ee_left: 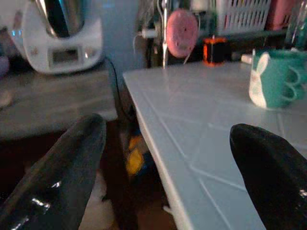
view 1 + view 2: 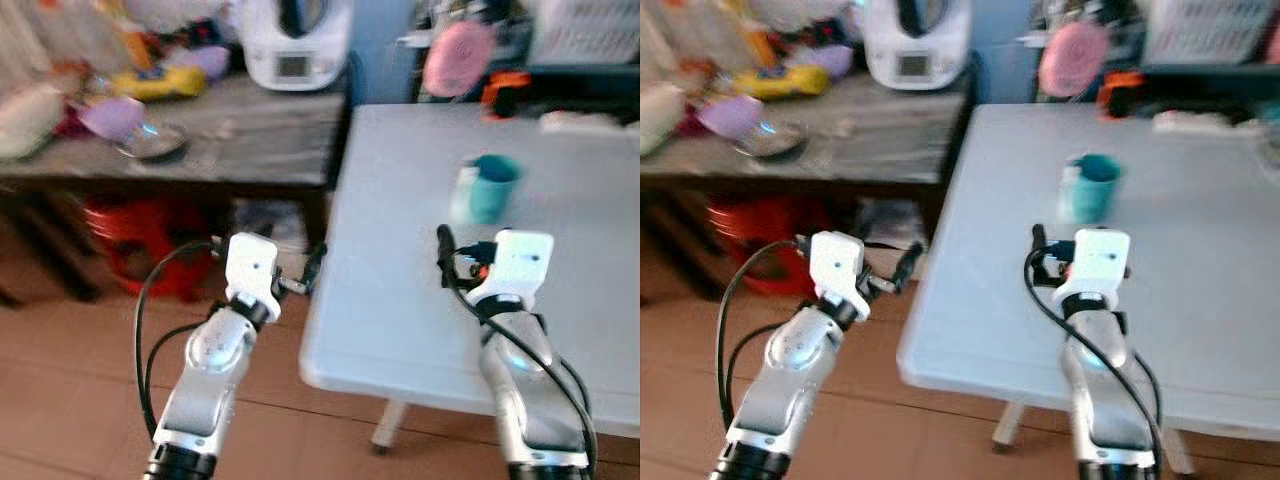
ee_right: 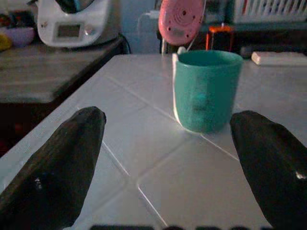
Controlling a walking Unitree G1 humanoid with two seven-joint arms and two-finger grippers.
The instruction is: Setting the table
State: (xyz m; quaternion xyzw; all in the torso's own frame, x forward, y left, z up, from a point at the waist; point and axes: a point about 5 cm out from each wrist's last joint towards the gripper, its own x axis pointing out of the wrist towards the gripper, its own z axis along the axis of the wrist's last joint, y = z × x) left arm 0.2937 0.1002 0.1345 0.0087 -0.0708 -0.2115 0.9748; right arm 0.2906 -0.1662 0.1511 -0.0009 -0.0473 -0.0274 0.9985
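Note:
A teal cup [image 2: 490, 188] with a white rabbit print stands upright on the white table [image 2: 400, 300], towards its far side. My right gripper [image 2: 447, 250] hovers over the table a short way in front of the cup [image 3: 206, 88], open, with nothing between its black fingers [image 3: 62, 163]. My left gripper [image 2: 312, 268] is at the table's left edge, partly out over the floor. It is open and empty too. In the left wrist view the cup [image 1: 273, 79] sits far off to one side of the fingers [image 1: 67, 167].
A dark wooden side table [image 2: 250, 130] stands to the left, carrying a white kitchen appliance [image 2: 295, 40], a purple bowl [image 2: 112, 115], a glass bowl [image 2: 155, 140] and clutter. A red stool [image 2: 140, 240] sits beneath it. A pink round object [image 2: 457, 55] and an orange item [image 2: 505, 90] are behind the white table.

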